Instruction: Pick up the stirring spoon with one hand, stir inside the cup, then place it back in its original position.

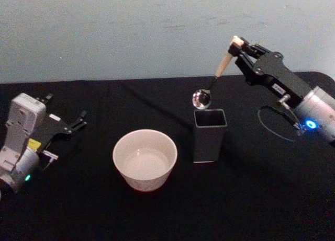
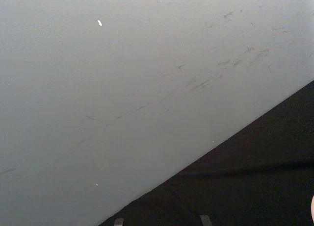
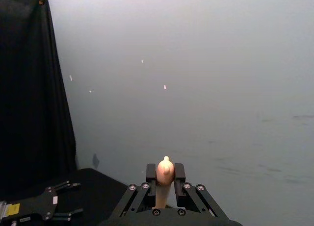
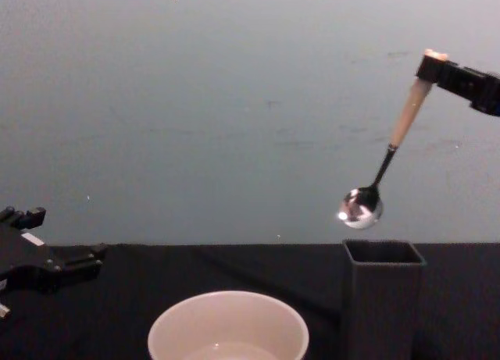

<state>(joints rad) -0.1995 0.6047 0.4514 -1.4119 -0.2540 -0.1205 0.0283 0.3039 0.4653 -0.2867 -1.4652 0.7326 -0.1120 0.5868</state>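
My right gripper (image 1: 237,44) is raised at the back right and shut on the top of the stirring spoon (image 1: 223,65), with the bear head (image 3: 165,168) pinched between its fingers. The spoon (image 4: 406,114) hangs tilted, its beige handle uppermost. Its shiny bowl (image 4: 360,206) hovers just above the open top of the dark grey square holder (image 1: 209,136), which is the original position. The cream-white cup (image 1: 145,159) stands left of the holder, with a little liquid showing inside. My left gripper (image 1: 70,138) rests open at the table's left side, far from the cup.
A black cloth covers the table (image 1: 251,199), and a plain grey wall (image 1: 131,32) stands behind it. A thin cable loop (image 1: 272,127) hangs from my right arm. A black curtain (image 3: 29,88) hangs beside the wall.
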